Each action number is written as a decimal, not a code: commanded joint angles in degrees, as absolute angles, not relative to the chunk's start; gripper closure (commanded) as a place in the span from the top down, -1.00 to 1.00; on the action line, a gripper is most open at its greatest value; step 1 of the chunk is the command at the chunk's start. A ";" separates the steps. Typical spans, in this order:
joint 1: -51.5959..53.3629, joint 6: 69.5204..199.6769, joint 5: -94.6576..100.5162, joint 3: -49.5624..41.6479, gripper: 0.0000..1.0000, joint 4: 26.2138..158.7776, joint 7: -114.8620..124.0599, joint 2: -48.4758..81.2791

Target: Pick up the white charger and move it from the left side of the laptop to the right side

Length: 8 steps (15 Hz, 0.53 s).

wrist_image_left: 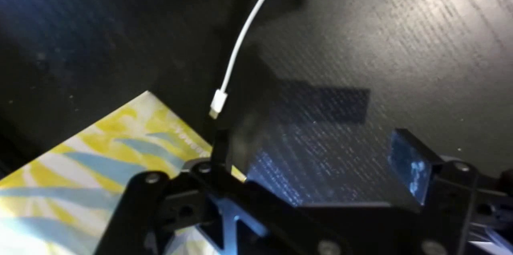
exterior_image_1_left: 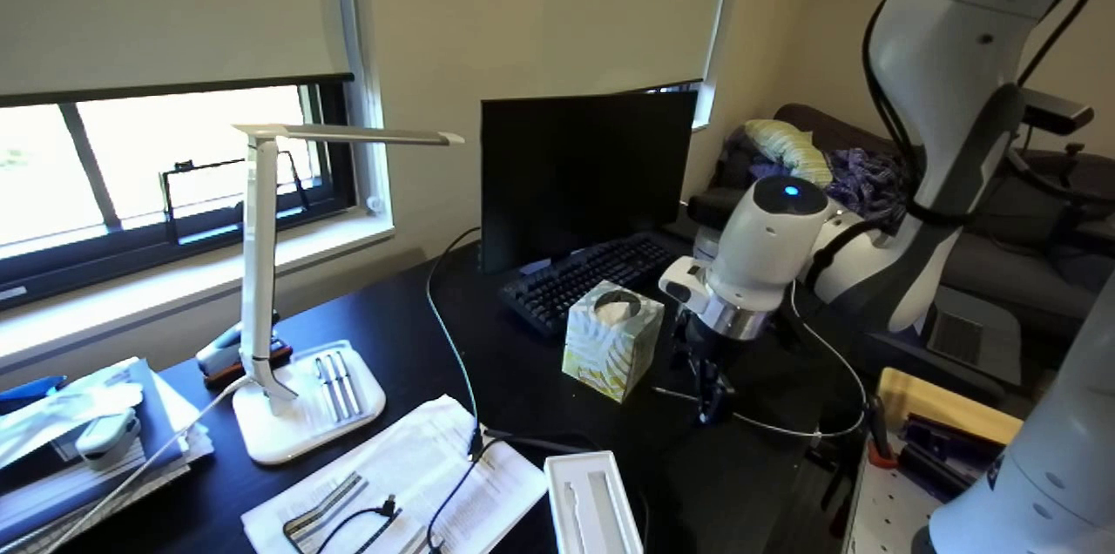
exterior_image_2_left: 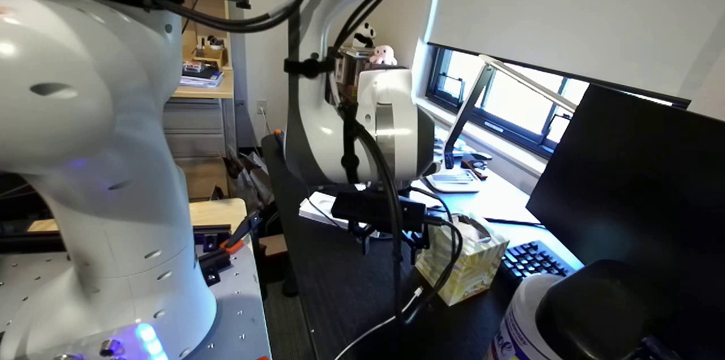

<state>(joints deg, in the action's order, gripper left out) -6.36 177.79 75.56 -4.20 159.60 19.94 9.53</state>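
The white charger shows as a thin white cable with a small plug. In the wrist view its plug (wrist_image_left: 219, 102) lies on the dark desk beside a corner of the tissue box. The white charger cable (exterior_image_1_left: 788, 430) curves on the desk in an exterior view, and it also shows in an exterior view (exterior_image_2_left: 375, 328). My gripper (wrist_image_left: 316, 154) is open with nothing between its fingers. It hangs low over the desk beside the tissue box, in both exterior views (exterior_image_1_left: 710, 393) (exterior_image_2_left: 391, 244). The plug lies apart from the fingers. A grey laptop (exterior_image_1_left: 974, 336) is partly hidden behind the arm.
A patterned tissue box (exterior_image_1_left: 612, 343) stands close beside the gripper. A black monitor (exterior_image_1_left: 588, 175) and keyboard (exterior_image_1_left: 601, 275) are behind it. An open white box (exterior_image_1_left: 594, 503), papers (exterior_image_1_left: 418, 467) and a desk lamp (exterior_image_1_left: 260, 249) are on the desk. A tub (exterior_image_2_left: 524, 320) stands near the monitor.
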 commanded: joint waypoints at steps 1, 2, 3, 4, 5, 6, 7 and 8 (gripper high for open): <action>-5.83 180.58 88.51 -7.08 1.00 159.51 34.03 8.98; -6.24 181.06 91.57 -7.41 1.00 159.35 37.04 8.37; -6.36 179.66 86.04 -6.23 1.00 159.08 30.96 10.33; -6.36 180.06 88.36 -6.71 1.00 158.94 33.44 10.04; -6.36 180.19 89.07 -6.96 1.00 158.93 34.37 9.79; -6.36 180.20 89.31 -7.05 1.00 158.93 34.54 9.62; -6.35 180.20 89.39 -7.06 1.00 158.93 34.62 9.53; -6.36 180.20 89.41 -7.06 1.00 158.93 34.67 9.51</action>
